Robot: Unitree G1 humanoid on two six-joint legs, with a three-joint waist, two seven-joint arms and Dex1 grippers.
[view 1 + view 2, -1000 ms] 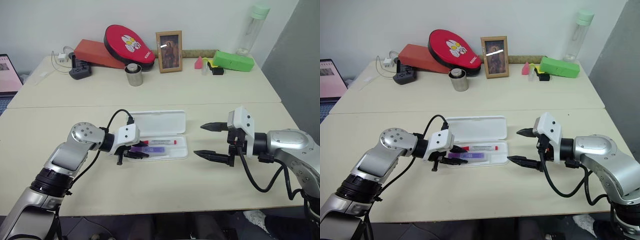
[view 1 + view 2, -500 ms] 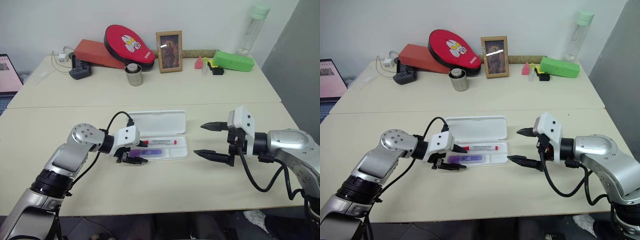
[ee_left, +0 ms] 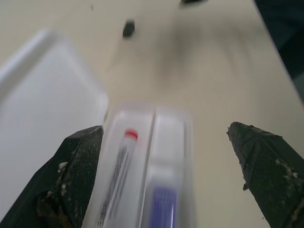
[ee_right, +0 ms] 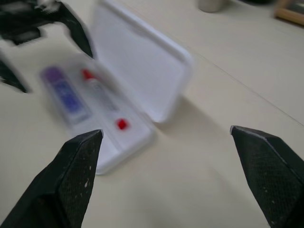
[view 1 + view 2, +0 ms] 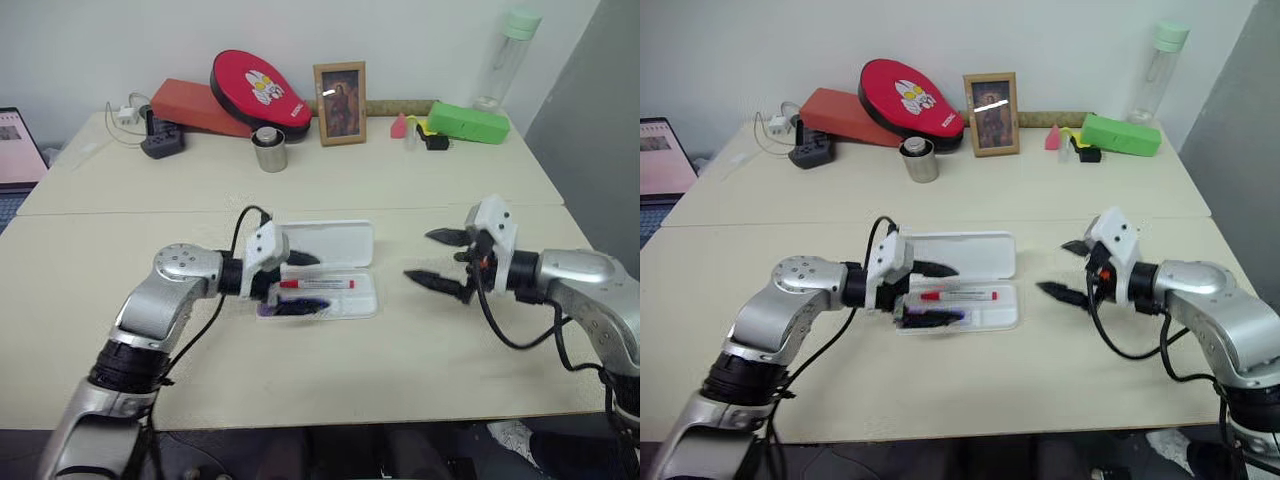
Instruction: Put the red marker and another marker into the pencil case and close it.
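Observation:
The pencil case (image 5: 330,243) lies open mid-table, its lid flat on the far side. In its tray, the red marker (image 5: 318,284) rests in the far groove. The purple marker (image 5: 940,318) lies in the near groove, partly hidden by a finger. My left gripper (image 5: 303,282) hovers open over the tray's left end, one finger on each side, holding nothing. The left wrist view shows the red marker (image 3: 119,159) and the purple marker (image 3: 164,209) between its fingers. My right gripper (image 5: 430,258) stands open and empty to the right of the case, pointing at it.
Along the table's back stand a red box (image 5: 190,105), a red oval pouch (image 5: 258,88), a metal cup (image 5: 268,150), a picture frame (image 5: 339,90), a green box (image 5: 466,122) and a bottle (image 5: 505,55). A laptop (image 5: 15,145) sits at the far left.
My left gripper has opened, letting go of the purple marker in the tray, and risen to the right over the case. My right gripper moved farther away and a little right.

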